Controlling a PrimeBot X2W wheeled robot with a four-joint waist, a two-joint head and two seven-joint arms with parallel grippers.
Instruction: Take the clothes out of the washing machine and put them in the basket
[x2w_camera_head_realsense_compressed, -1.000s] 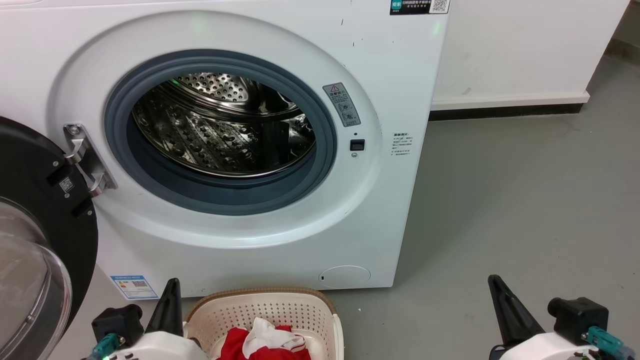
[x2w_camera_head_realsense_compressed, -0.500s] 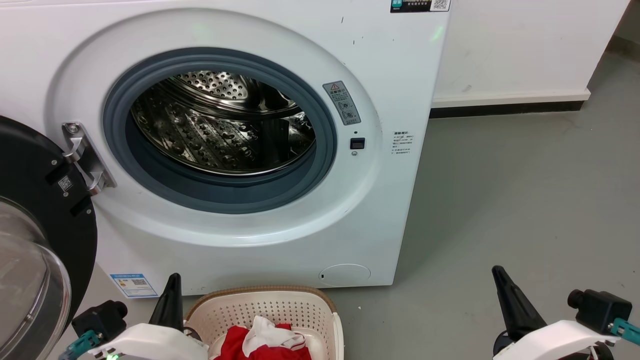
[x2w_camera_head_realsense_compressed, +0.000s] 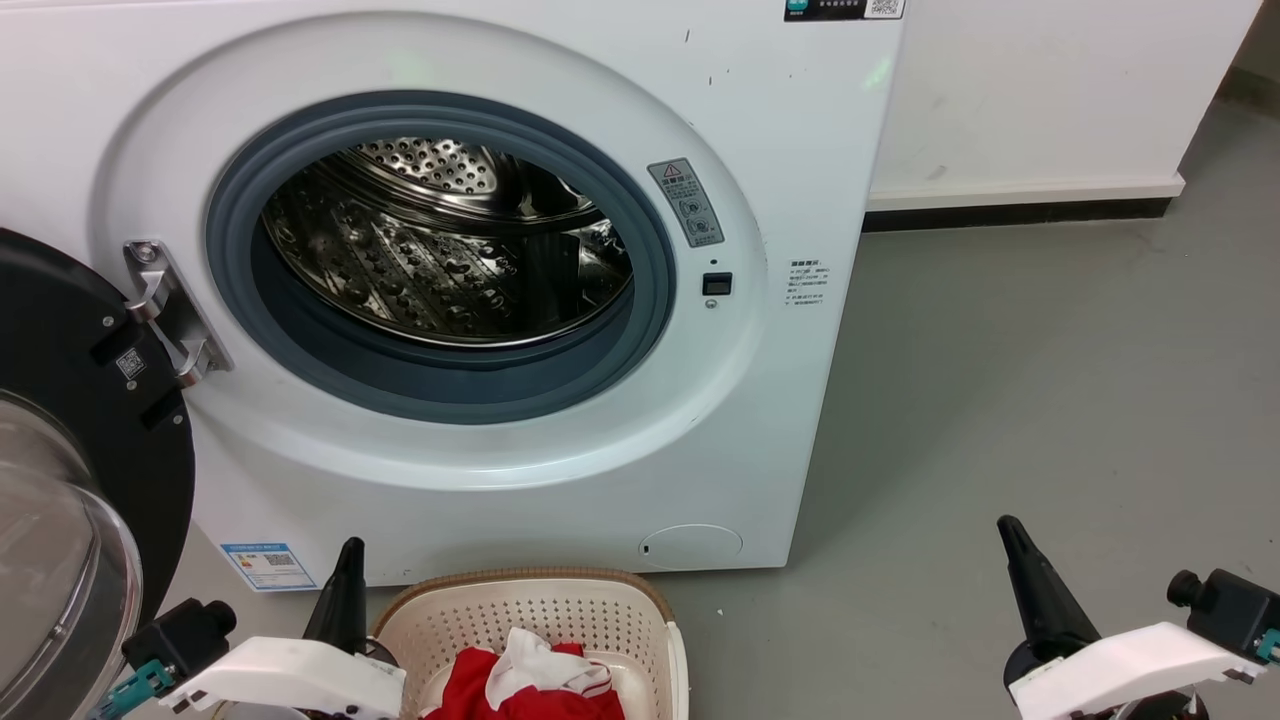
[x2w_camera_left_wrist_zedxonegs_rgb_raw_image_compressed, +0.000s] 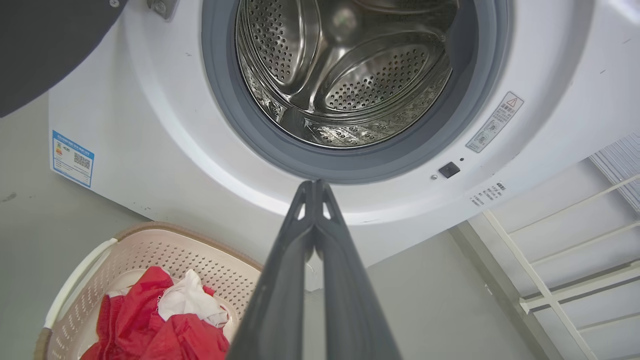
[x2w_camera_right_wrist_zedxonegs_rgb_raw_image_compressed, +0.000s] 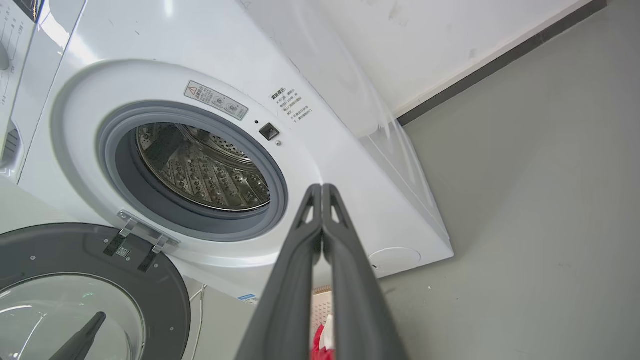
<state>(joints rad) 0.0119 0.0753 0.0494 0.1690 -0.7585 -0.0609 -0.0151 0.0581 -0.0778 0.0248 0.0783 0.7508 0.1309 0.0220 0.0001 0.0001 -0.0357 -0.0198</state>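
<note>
Holding my left tool (x2w_camera_head_realsense_compressed: 347, 568) and right tool (x2w_camera_head_realsense_compressed: 1015, 545) pinched closed, empty, facing the open washing machine (x2w_camera_head_realsense_compressed: 790, 160). Red clothes (x2w_camera_head_realsense_compressed: 480, 685), maybe two pieces, lie in the basket (x2w_camera_head_realsense_compressed: 560, 612).

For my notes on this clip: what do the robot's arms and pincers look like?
The left pincer and right pincer each have two long, dark grey fingers that taper to a point, with small triangular cut-outs near the tips. Glossy white shells cover the wrists. Beside each shell sits a black boxy module with a teal plug.
</note>
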